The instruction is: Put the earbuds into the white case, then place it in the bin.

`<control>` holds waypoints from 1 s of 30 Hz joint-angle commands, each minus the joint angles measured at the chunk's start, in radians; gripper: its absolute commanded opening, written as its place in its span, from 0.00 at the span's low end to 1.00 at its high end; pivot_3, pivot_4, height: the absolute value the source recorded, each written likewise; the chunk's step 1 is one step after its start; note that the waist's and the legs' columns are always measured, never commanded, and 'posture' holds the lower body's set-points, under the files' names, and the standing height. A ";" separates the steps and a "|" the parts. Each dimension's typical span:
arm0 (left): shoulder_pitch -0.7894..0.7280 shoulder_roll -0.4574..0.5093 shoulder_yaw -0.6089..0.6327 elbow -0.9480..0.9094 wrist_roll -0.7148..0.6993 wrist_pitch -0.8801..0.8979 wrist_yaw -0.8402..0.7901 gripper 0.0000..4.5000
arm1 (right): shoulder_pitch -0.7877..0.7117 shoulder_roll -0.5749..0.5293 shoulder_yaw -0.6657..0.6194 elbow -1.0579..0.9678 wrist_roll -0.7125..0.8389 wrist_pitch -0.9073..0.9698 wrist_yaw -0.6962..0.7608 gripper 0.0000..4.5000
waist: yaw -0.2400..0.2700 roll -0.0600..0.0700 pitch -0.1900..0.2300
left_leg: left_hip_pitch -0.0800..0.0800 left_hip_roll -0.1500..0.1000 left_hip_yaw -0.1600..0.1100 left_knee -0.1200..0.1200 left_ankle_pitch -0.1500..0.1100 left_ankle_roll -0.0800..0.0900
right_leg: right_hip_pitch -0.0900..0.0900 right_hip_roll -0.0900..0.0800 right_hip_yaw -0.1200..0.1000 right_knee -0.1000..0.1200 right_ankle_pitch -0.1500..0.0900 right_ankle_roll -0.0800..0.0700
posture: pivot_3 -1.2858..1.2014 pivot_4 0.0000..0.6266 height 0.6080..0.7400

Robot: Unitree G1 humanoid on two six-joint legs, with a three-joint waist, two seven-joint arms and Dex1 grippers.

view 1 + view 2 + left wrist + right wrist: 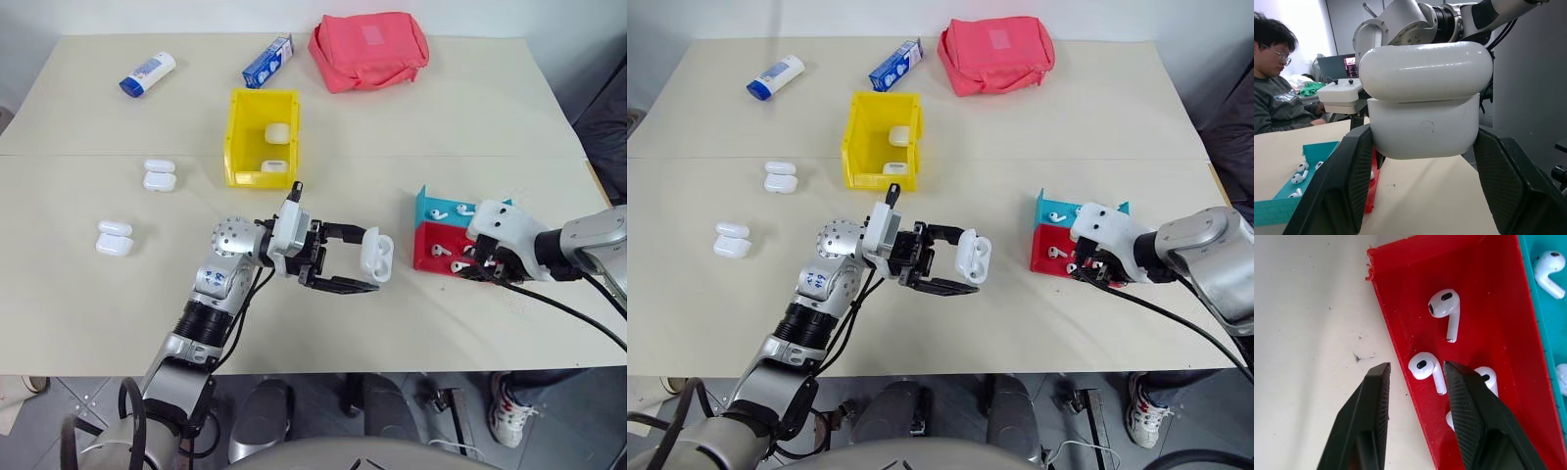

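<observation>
One white case (377, 255) is held up over the surface (118, 304), squeezed tight between the two black fingers of the left tool (355, 259). Its lid is open. Two more white cases (276, 147) sit inside the yellow bin (245, 132), which stands farther back on the surface. One open case lies to the left of the bin. One more (114, 238) lies nearer, also open.

Four earbuds (1444, 306) lie in the red tray (1488, 333). At least two more earbuds (451, 211) lie in the teal tray (427, 204), which touches the red one on its far side. Both trays sit on the right side of the surface, well apart from the bin.

The right tool (1415, 374) points down at the near edge of the red tray. Its fingers are partly open, with one finger inside the tray and one outside. One earbud (1426, 368) lies between them, and the fingers are not squeezing it.

One blue and white tube (148, 73), one small blue box (267, 61) and one pink pouch (369, 49) lie at the back.
</observation>
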 commanded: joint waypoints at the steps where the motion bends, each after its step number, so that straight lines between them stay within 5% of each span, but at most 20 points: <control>1: 0.002 0.001 0.008 -0.039 0.002 -0.007 0.004 0.61 | -0.027 0.013 0.008 0.007 -0.033 -0.016 0.019 0.39 | 0.000 0.000 0.000 | 0.000 0.000 0.000 0.000 0.000 0.000 | 0.000 0.000 0.000 0.000 0.000 0.000 | 0.52 0.24 1.00; 30: 0.025 0.028 0.008 -0.081 -0.001 0.006 0.026 0.61 | -0.063 0.080 0.070 0.125 -0.200 -0.117 0.109 0.39 | -0.002 0.001 0.000 | -0.001 0.000 0.000 0.004 0.000 0.000 | 0.000 0.000 0.000 0.002 0.000 0.000 | 0.52 0.24 1.00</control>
